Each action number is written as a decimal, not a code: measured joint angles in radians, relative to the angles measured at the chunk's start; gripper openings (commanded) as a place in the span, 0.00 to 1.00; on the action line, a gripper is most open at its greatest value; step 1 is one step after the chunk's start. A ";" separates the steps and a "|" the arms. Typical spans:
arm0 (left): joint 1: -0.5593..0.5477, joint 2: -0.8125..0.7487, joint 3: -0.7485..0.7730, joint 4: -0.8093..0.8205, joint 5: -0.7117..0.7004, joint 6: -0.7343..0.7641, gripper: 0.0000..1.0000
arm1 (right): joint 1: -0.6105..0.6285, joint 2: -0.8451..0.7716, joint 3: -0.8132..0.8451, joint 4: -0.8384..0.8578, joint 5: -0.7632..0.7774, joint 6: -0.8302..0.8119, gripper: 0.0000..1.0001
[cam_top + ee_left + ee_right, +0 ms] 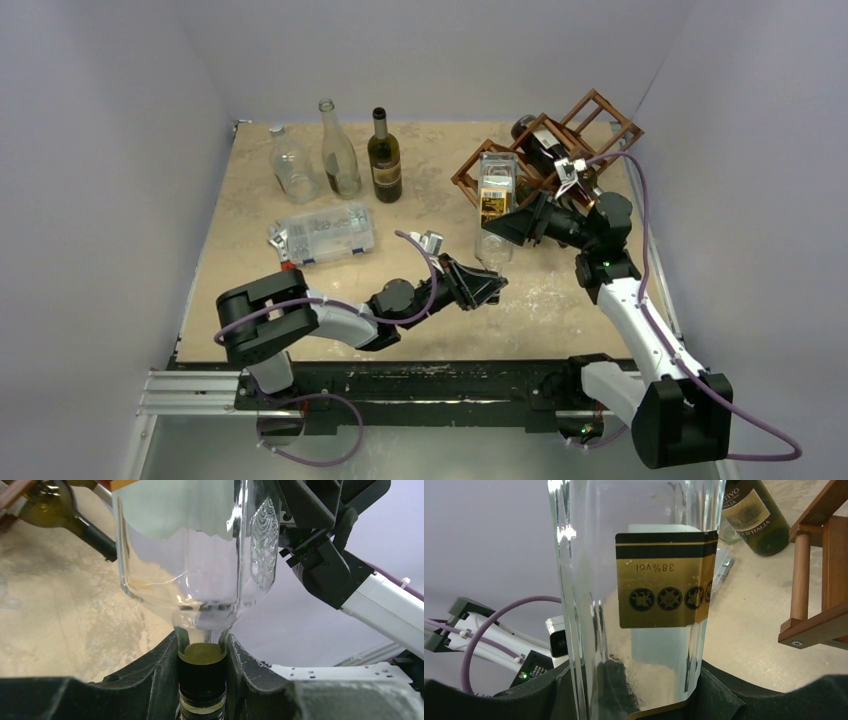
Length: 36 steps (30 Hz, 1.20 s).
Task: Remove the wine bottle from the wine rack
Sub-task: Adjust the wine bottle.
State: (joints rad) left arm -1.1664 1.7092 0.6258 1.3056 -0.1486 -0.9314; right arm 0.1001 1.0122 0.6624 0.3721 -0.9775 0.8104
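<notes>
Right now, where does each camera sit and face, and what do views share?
Top external: above and behind the bases, looking down on the table; left arm and right arm show whole.
Left wrist: on the left arm, facing up the clear bottle from its neck; left gripper shut on the neck, right arm at right.
Right wrist: on the right arm, facing the bottle's gold label; right gripper around the body, wine rack at right.
Shared: all three show the clear bottle.

Left wrist: bottle (200,555) cut off at top, cap (202,680) at bottom. Right wrist: rack (835,565) cut off at right, dark bottle (751,515) at top.
</notes>
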 measured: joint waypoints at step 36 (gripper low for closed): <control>0.171 -0.802 -0.366 -0.725 0.081 -0.104 0.00 | 0.002 -0.092 0.052 -0.404 -0.143 -0.606 0.99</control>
State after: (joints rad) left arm -0.9951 0.9073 0.2596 0.5808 -0.0677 -1.0355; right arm 0.1020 0.9203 0.7147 -0.0319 -1.1202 0.2047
